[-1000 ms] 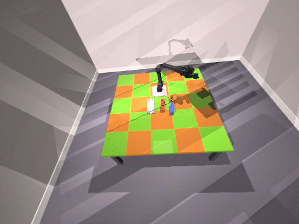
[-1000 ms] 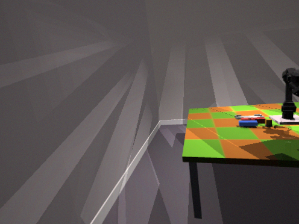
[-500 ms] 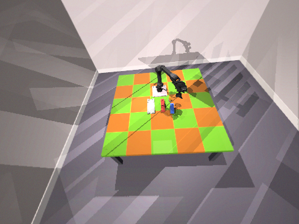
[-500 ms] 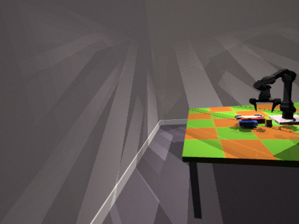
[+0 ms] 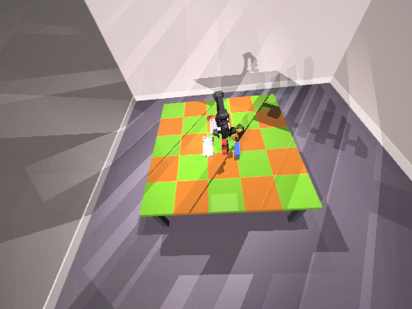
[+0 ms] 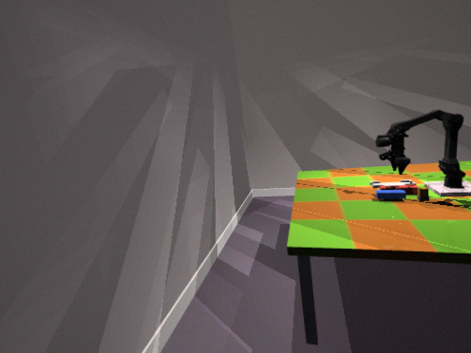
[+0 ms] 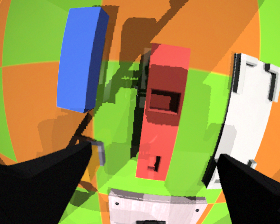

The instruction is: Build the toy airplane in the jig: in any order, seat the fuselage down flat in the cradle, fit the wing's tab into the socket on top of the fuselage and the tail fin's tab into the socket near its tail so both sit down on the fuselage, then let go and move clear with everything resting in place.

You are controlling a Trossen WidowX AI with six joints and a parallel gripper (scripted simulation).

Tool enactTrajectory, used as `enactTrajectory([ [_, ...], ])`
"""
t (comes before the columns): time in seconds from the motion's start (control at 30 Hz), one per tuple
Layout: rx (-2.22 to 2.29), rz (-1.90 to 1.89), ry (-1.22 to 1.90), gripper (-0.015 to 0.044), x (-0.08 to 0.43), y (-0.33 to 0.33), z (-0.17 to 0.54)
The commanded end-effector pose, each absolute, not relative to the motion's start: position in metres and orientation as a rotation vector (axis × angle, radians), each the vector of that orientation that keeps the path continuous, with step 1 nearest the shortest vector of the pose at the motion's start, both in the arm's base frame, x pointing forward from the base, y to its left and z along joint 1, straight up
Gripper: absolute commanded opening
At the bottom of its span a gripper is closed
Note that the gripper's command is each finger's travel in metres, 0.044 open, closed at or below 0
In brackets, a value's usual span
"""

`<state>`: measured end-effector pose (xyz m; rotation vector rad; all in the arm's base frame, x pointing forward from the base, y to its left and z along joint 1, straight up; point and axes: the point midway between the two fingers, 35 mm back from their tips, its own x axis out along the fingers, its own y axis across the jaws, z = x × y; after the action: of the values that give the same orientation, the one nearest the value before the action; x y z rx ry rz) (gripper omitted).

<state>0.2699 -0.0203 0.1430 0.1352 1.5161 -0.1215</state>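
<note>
Item 1. Cradle: white jig, long and shallow, with raised brackets near its ends. The toy's parts lie outside it.

Item 2. Fuselage: red block, lying on the counter between the jig and the blue block, apart from both. Upper face has a broad recess holding a rectangular socket, and a small dark slot near the end towards the arm's base.

Item 3. Blue block, flat-sided and oblong, lying on the opposite side of the fuselage from the jig.

Item 4. Small orange piece, near the baseward end of the blue block; partly hidden by a finger in the wrist view.

Item 5. Pincer, black, released, fingers wide apart and pointing down, raised above the counter. The fuselage lies below it, reaching outward from the arm's base.

Item 6. Base plate, pale, under the arm, with small dark round holes.
</note>
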Motion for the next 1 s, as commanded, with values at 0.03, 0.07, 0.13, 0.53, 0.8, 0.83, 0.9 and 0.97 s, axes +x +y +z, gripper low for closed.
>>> enactTrajectory([
  [0.03,0.161,-0.165,1.539,0.0440,0.264,-0.025,0.142],
  [0.07,0.161,-0.165,1.539,0.0440,0.264,-0.025,0.142],
  [0.13,0.161,-0.165,1.538,0.0440,0.265,-0.025,0.133],
  [0.53,0.161,-0.165,1.539,0.0440,0.266,-0.025,0.074],
  [0.8,0.161,-0.165,1.539,0.0440,0.267,-0.026,0.065],
  [0.83,0.161,-0.165,1.539,0.0440,0.267,-0.026,0.063],
  [0.9,0.161,-0.165,1.539,0.0440,0.267,-0.026,0.060],
  [0.97,0.161,-0.165,1.539,0.0440,0.268,-0.026,0.057],
])
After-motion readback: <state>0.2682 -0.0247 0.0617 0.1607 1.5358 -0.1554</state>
